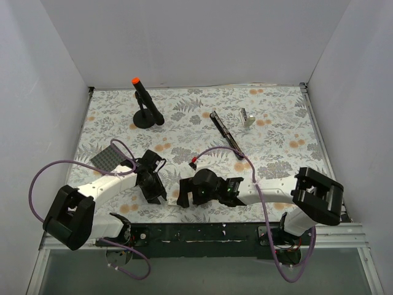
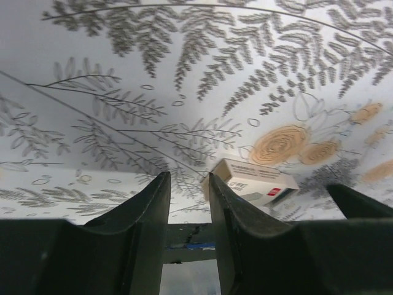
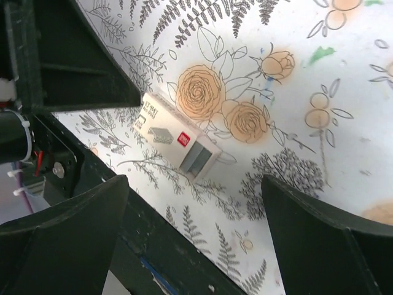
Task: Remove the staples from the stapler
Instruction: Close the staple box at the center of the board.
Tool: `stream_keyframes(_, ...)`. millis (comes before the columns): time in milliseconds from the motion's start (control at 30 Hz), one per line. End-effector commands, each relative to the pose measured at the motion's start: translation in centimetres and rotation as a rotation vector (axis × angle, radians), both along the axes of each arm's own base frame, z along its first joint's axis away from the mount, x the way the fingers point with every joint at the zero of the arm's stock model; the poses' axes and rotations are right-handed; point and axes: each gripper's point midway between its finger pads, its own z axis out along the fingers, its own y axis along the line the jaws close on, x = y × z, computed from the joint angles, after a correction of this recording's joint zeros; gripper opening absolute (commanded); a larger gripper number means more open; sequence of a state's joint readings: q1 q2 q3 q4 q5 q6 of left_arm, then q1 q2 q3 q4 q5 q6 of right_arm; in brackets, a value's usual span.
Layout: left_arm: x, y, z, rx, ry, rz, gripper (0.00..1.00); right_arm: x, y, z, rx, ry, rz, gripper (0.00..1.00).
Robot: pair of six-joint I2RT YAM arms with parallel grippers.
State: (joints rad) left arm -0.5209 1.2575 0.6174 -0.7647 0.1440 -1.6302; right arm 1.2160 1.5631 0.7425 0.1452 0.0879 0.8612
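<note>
The stapler (image 1: 226, 136), a slim black bar with a silvery inner strip, lies on the floral table behind the arms, far from both grippers. It shows in neither wrist view. My left gripper (image 1: 158, 195) hangs low near the table's front edge; in the left wrist view its fingers (image 2: 188, 178) stand a narrow gap apart with nothing between them. My right gripper (image 1: 183, 193) is close beside it, wide open and empty (image 3: 195, 183). A small white staple box (image 3: 178, 138) with a red label lies on the table between the two grippers; it also shows in the left wrist view (image 2: 255, 181).
A black post with an orange tip (image 1: 146, 104) stands on a round base at the back left. A small silvery-white piece (image 1: 247, 117) lies right of the stapler. A grey square pad (image 1: 110, 158) lies by the left arm. The table's dark front edge (image 3: 166, 246) runs just below both grippers.
</note>
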Motion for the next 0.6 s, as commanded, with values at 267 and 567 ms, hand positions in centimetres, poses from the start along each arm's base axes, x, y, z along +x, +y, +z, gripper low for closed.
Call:
stream_keyframes(267,0.8,0.5,0.5,0.049,-0.029,-0.018,0.27,2.9,-2.8,5.2,-0.025,-0.28,0.031,0.98)
stream_keyframes(567,-1.3,-4.0,0.6,-0.144,0.014,-0.023,0.26,3.5,-4.9,4.7,-0.073,-0.278,0.001,0.98)
